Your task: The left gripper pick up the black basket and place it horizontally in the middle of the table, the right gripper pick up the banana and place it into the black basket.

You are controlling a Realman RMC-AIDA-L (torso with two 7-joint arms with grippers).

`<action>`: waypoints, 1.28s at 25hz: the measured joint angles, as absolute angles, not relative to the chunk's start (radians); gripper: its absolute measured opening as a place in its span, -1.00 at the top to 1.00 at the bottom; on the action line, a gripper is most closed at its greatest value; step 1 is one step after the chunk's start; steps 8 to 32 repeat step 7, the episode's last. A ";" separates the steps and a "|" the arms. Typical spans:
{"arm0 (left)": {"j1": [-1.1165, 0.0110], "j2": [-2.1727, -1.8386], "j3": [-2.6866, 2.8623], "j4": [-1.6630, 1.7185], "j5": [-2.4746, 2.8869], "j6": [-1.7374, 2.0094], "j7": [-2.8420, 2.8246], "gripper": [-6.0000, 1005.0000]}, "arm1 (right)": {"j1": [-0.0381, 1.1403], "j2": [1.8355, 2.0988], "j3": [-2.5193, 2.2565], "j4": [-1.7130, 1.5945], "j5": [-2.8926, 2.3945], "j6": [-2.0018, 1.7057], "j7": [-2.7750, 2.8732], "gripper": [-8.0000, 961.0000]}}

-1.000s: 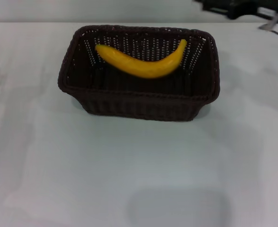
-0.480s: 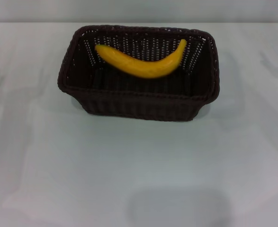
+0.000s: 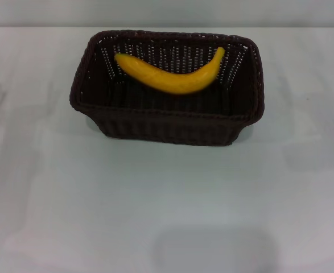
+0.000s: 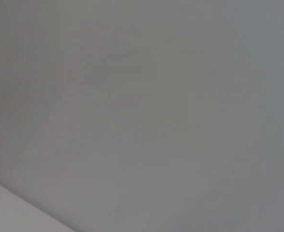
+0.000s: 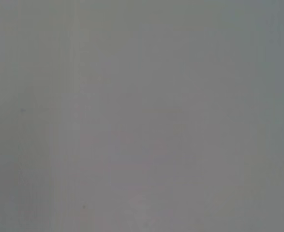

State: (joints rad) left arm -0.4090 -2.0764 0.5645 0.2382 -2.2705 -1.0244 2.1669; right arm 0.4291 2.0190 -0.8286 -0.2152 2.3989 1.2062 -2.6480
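Observation:
The black basket (image 3: 167, 116) stands lengthwise across the far middle of the white table (image 3: 155, 193) in the head view. The yellow banana (image 3: 172, 77) lies inside it, curved, leaning against the far wall with both ends raised. Neither the left gripper nor the right gripper shows in any view. Both wrist views show mostly a plain grey surface.
The table's far edge (image 3: 167, 27) runs just behind the basket. A faint shadow (image 3: 212, 250) lies on the near part of the table. A pale corner (image 4: 11, 212) shows in the left wrist view.
One second ago the right arm's dark end showed at the far right top of the head view; it has withdrawn out of view. Basket and banana have not moved.

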 joint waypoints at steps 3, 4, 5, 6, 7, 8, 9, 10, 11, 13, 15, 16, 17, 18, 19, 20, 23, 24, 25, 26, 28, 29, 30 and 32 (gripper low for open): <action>-0.411 -2.077 0.565 0.230 -2.270 -1.025 2.194 -0.72 | 0.423 2.020 -0.817 -0.214 2.400 1.209 -2.648 -0.81; -0.412 -2.077 0.564 0.229 -2.270 -1.025 2.203 -0.72 | 0.422 2.021 -0.811 -0.212 2.401 1.210 -2.649 -0.81; -0.413 -2.078 0.565 0.228 -2.270 -1.025 2.213 -0.72 | 0.421 2.021 -0.808 -0.211 2.401 1.210 -2.649 -0.81; -0.413 -2.078 0.565 0.227 -2.271 -1.025 2.222 -0.72 | 0.421 2.021 -0.806 -0.210 2.401 1.210 -2.649 -0.81; -0.414 -2.078 0.565 0.223 -2.272 -1.025 2.231 -0.72 | 0.420 2.021 -0.806 -0.210 2.401 1.210 -2.649 -0.81; -0.414 -2.078 0.565 0.223 -2.272 -1.025 2.231 -0.72 | 0.420 2.021 -0.806 -0.210 2.401 1.210 -2.649 -0.81; -0.414 -2.078 0.565 0.223 -2.272 -1.025 2.231 -0.72 | 0.420 2.021 -0.806 -0.210 2.401 1.210 -2.649 -0.81; -0.414 -2.078 0.565 0.223 -2.272 -1.025 2.231 -0.72 | 0.420 2.021 -0.806 -0.210 2.401 1.210 -2.649 -0.81; -0.414 -2.078 0.565 0.223 -2.272 -1.025 2.231 -0.72 | 0.420 2.021 -0.806 -0.210 2.401 1.210 -2.649 -0.81; -0.414 -2.078 0.565 0.223 -2.272 -1.025 2.231 -0.72 | 0.420 2.021 -0.806 -0.210 2.401 1.210 -2.649 -0.81; -0.414 -2.078 0.565 0.223 -2.272 -1.025 2.231 -0.72 | 0.420 2.021 -0.806 -0.210 2.401 1.210 -2.649 -0.81; -0.414 -2.078 0.565 0.223 -2.272 -1.025 2.231 -0.72 | 0.420 2.021 -0.806 -0.210 2.401 1.210 -2.649 -0.81; -0.414 -2.078 0.565 0.223 -2.272 -1.025 2.231 -0.72 | 0.420 2.021 -0.806 -0.210 2.401 1.210 -2.649 -0.81; -0.414 -2.078 0.565 0.223 -2.272 -1.025 2.231 -0.72 | 0.420 2.021 -0.806 -0.210 2.401 1.210 -2.649 -0.81; -0.414 -2.078 0.565 0.223 -2.272 -1.025 2.231 -0.72 | 0.420 2.021 -0.806 -0.210 2.401 1.210 -2.649 -0.81; -0.414 -2.078 0.565 0.223 -2.272 -1.025 2.231 -0.72 | 0.420 2.021 -0.806 -0.210 2.401 1.210 -2.649 -0.81; -0.414 -2.078 0.565 0.223 -2.272 -1.025 2.231 -0.72 | 0.420 2.021 -0.806 -0.210 2.401 1.210 -2.649 -0.81; -0.414 -2.078 0.565 0.223 -2.272 -1.025 2.231 -0.72 | 0.420 2.021 -0.806 -0.210 2.401 1.210 -2.649 -0.81; -0.414 -2.078 0.565 0.223 -2.272 -1.025 2.231 -0.72 | 0.420 2.021 -0.806 -0.210 2.401 1.210 -2.649 -0.81; -0.414 -2.078 0.565 0.223 -2.272 -1.025 2.231 -0.72 | 0.420 2.021 -0.806 -0.210 2.401 1.210 -2.649 -0.81; -0.414 -2.078 0.565 0.223 -2.272 -1.025 2.231 -0.72 | 0.420 2.021 -0.806 -0.210 2.401 1.210 -2.649 -0.81; -0.414 -2.078 0.565 0.223 -2.272 -1.025 2.231 -0.72 | 0.420 2.021 -0.806 -0.210 2.401 1.210 -2.649 -0.81; -0.414 -2.078 0.565 0.223 -2.272 -1.025 2.231 -0.72 | 0.420 2.021 -0.806 -0.210 2.401 1.210 -2.649 -0.81; -0.414 -2.078 0.565 0.223 -2.272 -1.025 2.231 -0.72 | 0.420 2.021 -0.806 -0.210 2.401 1.210 -2.649 -0.81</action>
